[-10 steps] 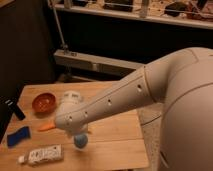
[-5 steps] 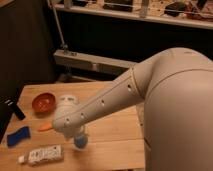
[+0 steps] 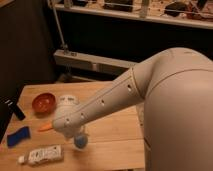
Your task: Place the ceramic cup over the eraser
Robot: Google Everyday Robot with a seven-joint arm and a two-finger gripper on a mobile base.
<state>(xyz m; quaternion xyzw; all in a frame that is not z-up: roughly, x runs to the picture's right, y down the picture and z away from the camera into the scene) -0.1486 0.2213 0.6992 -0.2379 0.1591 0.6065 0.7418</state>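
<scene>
Camera view: the white tube (image 3: 42, 155) lying on its side at the near edge of the wooden table (image 3: 115, 142) carries dark print along its body, too blurred to read. No other label can be made out.

The robot's white arm (image 3: 107, 102) reaches from the upper right down across the table to the lower left, and it hides the strip of tabletop beneath it. The gripper (image 3: 79, 134) sits at its lower end, tucked under the wrist just above the small light-blue cup (image 3: 81, 143). The jaws are hidden by the wrist, so I cannot tell whether they are released or grasping the cup. The cup is at the near middle of the table, to the right of the tube and close to it.

Further left, an orange bowl (image 3: 43, 101) stands near the far edge, with the robot's white wrist just beside it on the right. An orange carrot-like piece (image 3: 45, 127) pokes out from under the wrist. A blue pad (image 3: 18, 136) lies near the left edge, and a black bar (image 3: 15, 109) lies tilted above it.

The robot's bulky white body (image 3: 175, 115) blocks the right side of the table. Behind stands a metal shelf (image 3: 135, 17) holding dark things.
</scene>
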